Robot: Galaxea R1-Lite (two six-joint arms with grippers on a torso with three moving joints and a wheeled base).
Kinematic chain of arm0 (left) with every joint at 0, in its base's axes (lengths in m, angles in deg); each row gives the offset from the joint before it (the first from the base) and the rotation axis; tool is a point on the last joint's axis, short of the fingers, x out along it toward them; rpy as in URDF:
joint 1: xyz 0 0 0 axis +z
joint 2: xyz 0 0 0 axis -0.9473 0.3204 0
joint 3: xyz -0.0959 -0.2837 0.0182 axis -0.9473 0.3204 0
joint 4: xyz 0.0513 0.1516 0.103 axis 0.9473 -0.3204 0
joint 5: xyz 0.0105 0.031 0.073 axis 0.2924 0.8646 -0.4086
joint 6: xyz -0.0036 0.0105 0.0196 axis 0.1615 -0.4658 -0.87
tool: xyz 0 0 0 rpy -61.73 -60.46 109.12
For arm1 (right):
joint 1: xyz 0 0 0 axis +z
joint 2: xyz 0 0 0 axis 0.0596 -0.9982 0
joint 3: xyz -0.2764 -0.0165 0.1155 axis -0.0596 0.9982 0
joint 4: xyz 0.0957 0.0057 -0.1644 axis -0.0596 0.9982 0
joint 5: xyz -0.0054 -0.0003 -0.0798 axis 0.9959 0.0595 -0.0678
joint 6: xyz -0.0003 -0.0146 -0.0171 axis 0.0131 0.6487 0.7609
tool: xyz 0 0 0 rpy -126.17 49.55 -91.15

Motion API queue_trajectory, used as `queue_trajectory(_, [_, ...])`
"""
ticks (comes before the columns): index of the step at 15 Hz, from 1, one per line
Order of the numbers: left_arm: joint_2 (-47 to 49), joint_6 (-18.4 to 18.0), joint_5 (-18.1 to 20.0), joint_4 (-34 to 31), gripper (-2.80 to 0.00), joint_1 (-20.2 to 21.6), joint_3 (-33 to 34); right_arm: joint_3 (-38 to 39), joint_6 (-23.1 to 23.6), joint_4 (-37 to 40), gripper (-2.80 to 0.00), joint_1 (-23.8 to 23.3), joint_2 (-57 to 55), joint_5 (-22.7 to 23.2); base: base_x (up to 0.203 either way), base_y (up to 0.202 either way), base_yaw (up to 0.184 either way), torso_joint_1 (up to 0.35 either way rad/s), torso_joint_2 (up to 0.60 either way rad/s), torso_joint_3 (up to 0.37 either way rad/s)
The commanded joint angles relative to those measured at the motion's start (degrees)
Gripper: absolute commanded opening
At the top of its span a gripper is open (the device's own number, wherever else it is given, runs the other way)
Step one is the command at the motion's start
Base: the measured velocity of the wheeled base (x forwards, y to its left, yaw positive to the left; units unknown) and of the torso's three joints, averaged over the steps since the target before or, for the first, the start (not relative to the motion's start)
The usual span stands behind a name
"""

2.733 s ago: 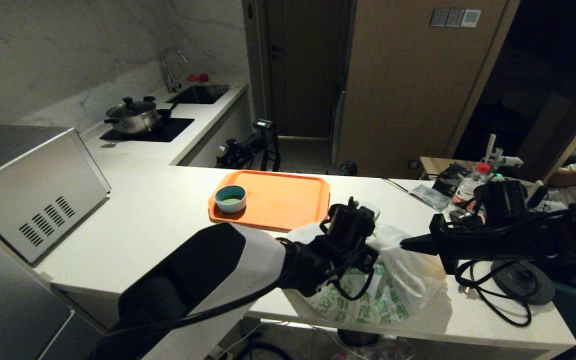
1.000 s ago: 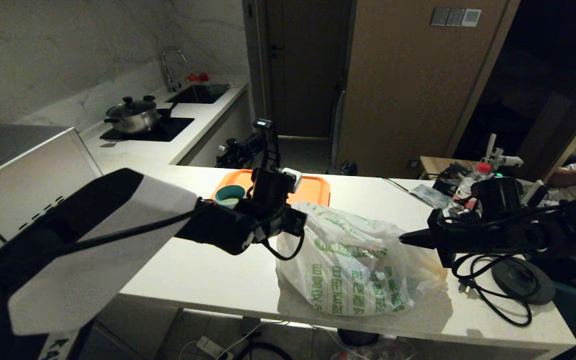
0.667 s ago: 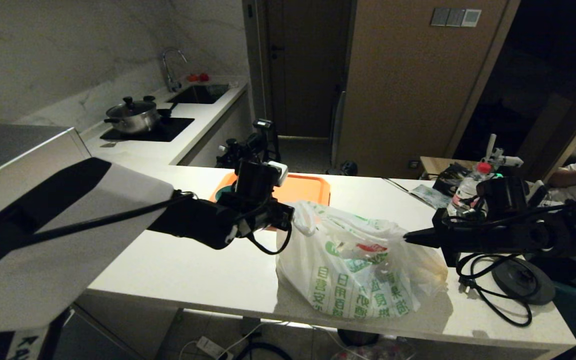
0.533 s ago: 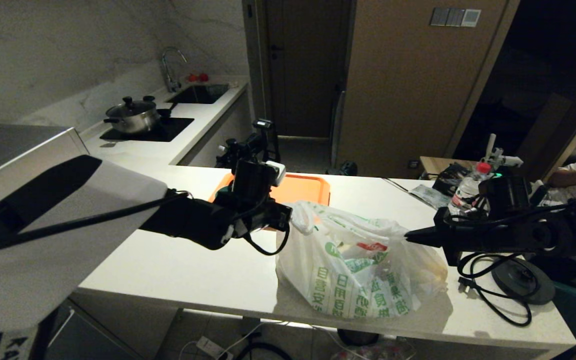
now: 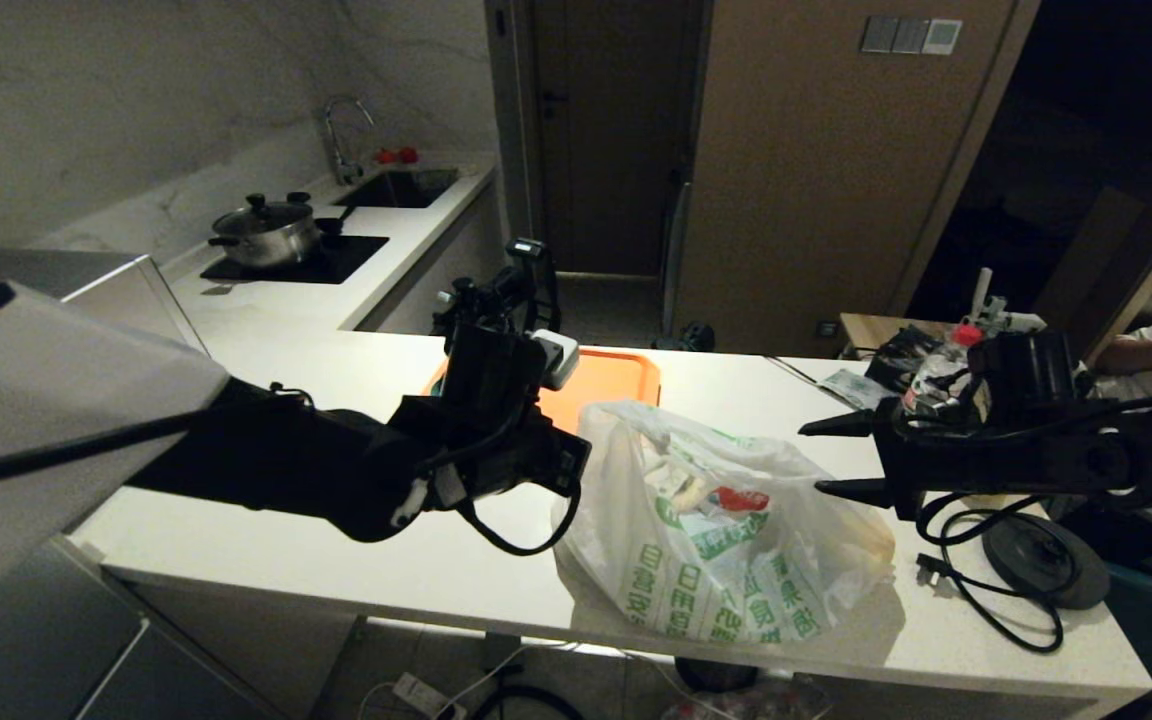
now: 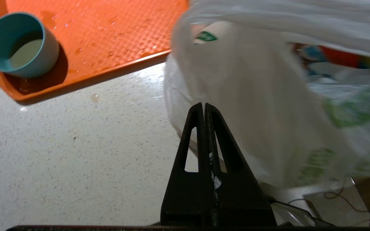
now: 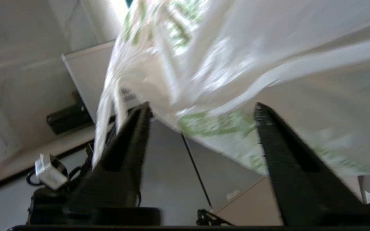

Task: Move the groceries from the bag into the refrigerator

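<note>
The bag (image 5: 726, 535) sits on the tabletop (image 5: 336, 560), full, nothing unpacked yet. The left tool (image 6: 204, 107), closed, is at its near edge; the right tool (image 5: 821, 458) stands open beside it, empty. No groceries (image 5: 711, 495) have reached a fridge.

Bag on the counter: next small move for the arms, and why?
Probably send the right gripper into the bag's mouth for one item. Its fingers stand open beside the bag's right rim, empty, while the left gripper is shut at the left rim, and the groceries show inside.
</note>
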Motion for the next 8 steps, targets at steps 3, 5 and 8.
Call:
queue_trajectory(3, [-5.9,0.0,0.2,-1.8,-2.80,-3.8,1.3,-0.9,-1.0,-0.1,0.00,1.3,2.3,0.3,0.000,0.000,0.000,0.000,0.00,0.000])
queue_trajectory(5, [-6.6,0.9,1.9,-2.6,-2.80,-8.0,1.7,-3.1,-1.2,-0.1,-2.80,1.4,0.9,0.5,0.000,0.000,0.000,0.000,0.00,0.000])
queue_trajectory(8, [-4.9,1.9,1.8,-2.4,-2.80,-13.3,1.7,-7.0,-1.2,-0.2,-2.80,1.5,-3.2,1.0,0.000,0.000,0.000,0.000,0.00,0.000])
